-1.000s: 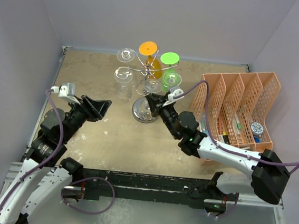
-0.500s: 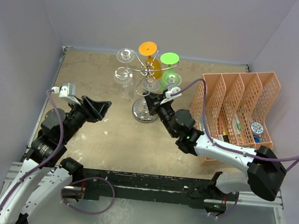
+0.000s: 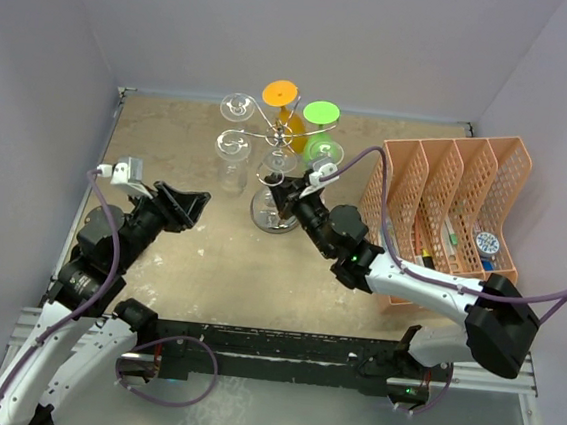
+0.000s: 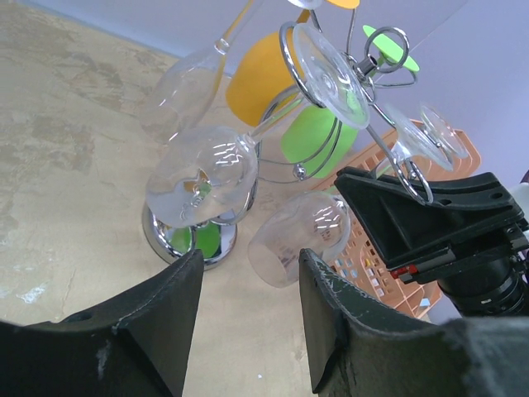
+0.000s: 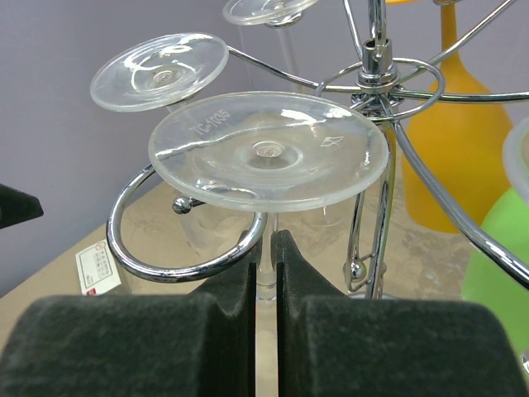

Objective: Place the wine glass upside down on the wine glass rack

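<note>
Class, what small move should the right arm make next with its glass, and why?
Probably move the right gripper slightly left, to bring the stem into the loop: it is shut on the wine glass stem, and the foot sits just above the rack loop, not clearly resting.

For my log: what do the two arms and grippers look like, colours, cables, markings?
Left arm and right arm: white shells, black joints, a purple cable looping along each. Left gripper and right gripper: black, blocky jaws with a matte, slightly scuffed surface. No markings legible.
</note>
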{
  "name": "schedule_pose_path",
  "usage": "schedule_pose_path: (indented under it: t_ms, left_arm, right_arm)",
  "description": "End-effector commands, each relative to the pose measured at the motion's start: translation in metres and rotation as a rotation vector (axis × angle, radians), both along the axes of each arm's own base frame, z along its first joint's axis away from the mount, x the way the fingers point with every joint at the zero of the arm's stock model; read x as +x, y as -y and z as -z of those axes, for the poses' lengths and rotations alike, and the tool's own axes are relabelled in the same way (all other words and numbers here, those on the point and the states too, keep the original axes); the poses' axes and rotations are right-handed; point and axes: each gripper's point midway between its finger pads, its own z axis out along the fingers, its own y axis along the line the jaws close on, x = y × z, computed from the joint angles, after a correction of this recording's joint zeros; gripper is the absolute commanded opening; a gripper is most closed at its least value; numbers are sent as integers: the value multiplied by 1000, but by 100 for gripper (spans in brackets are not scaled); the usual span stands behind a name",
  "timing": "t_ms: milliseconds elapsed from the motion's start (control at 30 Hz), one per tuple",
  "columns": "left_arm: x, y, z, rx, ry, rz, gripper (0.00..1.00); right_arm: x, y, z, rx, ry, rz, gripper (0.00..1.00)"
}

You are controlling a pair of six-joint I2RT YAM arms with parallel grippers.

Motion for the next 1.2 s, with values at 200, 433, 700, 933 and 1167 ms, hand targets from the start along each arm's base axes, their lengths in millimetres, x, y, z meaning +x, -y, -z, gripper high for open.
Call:
schedule_pose_path:
  t_ms: [200,433,700,933,1167]
  left_arm:
    - [-2,-5,-31,-19,77,-16,48]
    - [-2,-4,-31,-17,78,-15,48]
    - [-1,-4,-30,-17,77,-16,48]
    - [-1,-5,-31,-17,79,-18,48]
    - [-1,-4,-29,-11,73,-15,48]
  right_arm:
    - [-2,-8,-54,92,97,-22,0]
    - [-4,-16,-57,73,123,-54,0]
    - [-17,-17,-62,75,155,-122,0]
    - [-27,-13,-64,85,176,-152,0]
    - [-27,-2,-57,97,164,-119,0]
